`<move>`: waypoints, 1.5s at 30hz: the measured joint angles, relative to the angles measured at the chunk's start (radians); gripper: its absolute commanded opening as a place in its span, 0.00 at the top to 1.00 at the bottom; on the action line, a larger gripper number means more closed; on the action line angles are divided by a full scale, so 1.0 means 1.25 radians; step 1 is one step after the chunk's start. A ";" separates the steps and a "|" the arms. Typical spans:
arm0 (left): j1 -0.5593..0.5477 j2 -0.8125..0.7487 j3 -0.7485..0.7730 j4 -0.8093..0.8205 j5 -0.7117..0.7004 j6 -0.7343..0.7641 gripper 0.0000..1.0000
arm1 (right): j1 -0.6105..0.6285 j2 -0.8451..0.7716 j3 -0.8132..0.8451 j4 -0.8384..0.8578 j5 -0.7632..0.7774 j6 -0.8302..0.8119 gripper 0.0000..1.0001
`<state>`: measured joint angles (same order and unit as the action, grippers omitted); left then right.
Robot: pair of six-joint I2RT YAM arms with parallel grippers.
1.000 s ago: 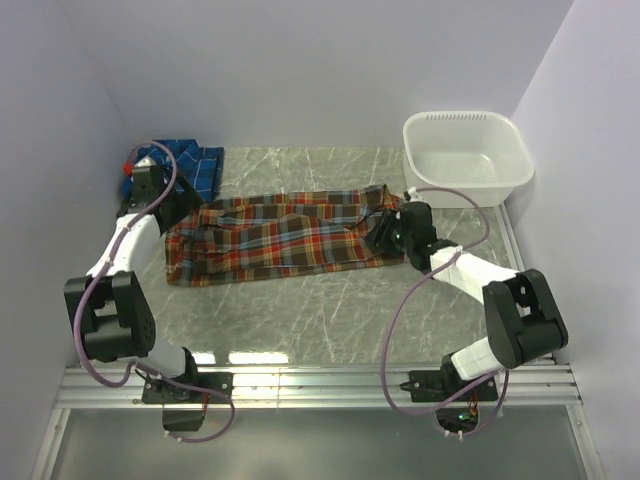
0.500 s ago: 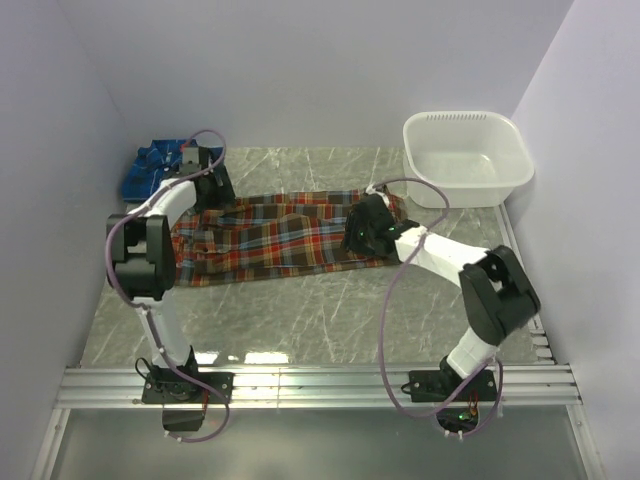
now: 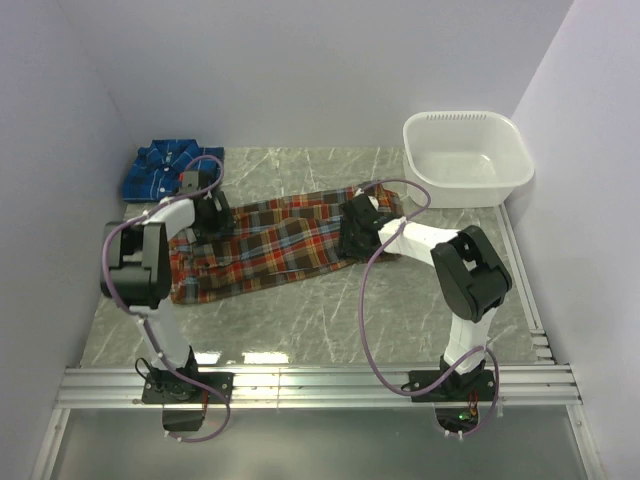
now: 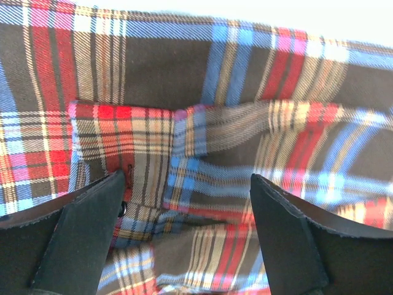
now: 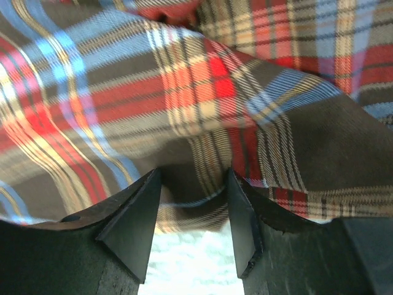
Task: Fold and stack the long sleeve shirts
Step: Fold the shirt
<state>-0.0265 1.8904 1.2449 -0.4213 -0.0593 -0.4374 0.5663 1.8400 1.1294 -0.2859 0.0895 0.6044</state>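
Observation:
The red-orange plaid shirt (image 3: 270, 245) lies spread slantwise across the middle of the table. The blue plaid shirt (image 3: 165, 168) sits folded at the back left corner. My left gripper (image 3: 207, 218) hovers over the red shirt's left end near the back. In the left wrist view it (image 4: 184, 239) stands wide open above rumpled plaid (image 4: 245, 80), with nothing between its fingers. My right gripper (image 3: 352, 238) is at the shirt's right part. In the right wrist view it (image 5: 190, 215) is half open at a bunched hem of the red shirt (image 5: 184, 80).
A white plastic tub (image 3: 470, 185) stands at the back right, apart from the shirt. Marbled tabletop (image 5: 190, 264) shows just under the right fingers. Walls close in the left, right and back sides.
My left arm has swung from the blue shirt over to the red shirt's left end. My right gripper has moved left from the shirt's right end, and the shirt now lies skewed.

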 measured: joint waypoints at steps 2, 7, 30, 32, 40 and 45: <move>0.015 -0.061 -0.083 0.034 0.042 -0.023 0.09 | -0.005 0.025 0.032 -0.002 -0.005 -0.019 0.45; 0.071 -0.252 -0.338 0.166 0.185 -0.112 0.06 | -0.021 0.126 0.179 -0.039 -0.016 -0.085 0.45; -0.158 -0.390 -0.200 -0.038 0.126 -0.089 0.09 | -0.075 -0.051 0.165 -0.084 -0.047 -0.165 0.45; -0.158 -0.310 -0.181 -0.038 0.113 -0.075 0.13 | -0.068 -0.055 0.124 -0.067 -0.075 -0.135 0.48; -0.158 -0.152 -0.173 -0.045 0.090 -0.067 0.22 | -0.038 0.010 0.083 -0.016 -0.125 -0.058 0.49; -0.157 -0.151 -0.180 -0.030 0.090 -0.092 0.22 | -0.038 0.106 0.141 -0.026 -0.112 -0.057 0.49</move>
<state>-0.2230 1.7012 1.0195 -0.4587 0.0536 -0.5526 0.5194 1.9720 1.3056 -0.3180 -0.0505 0.5327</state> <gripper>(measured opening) 0.785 0.510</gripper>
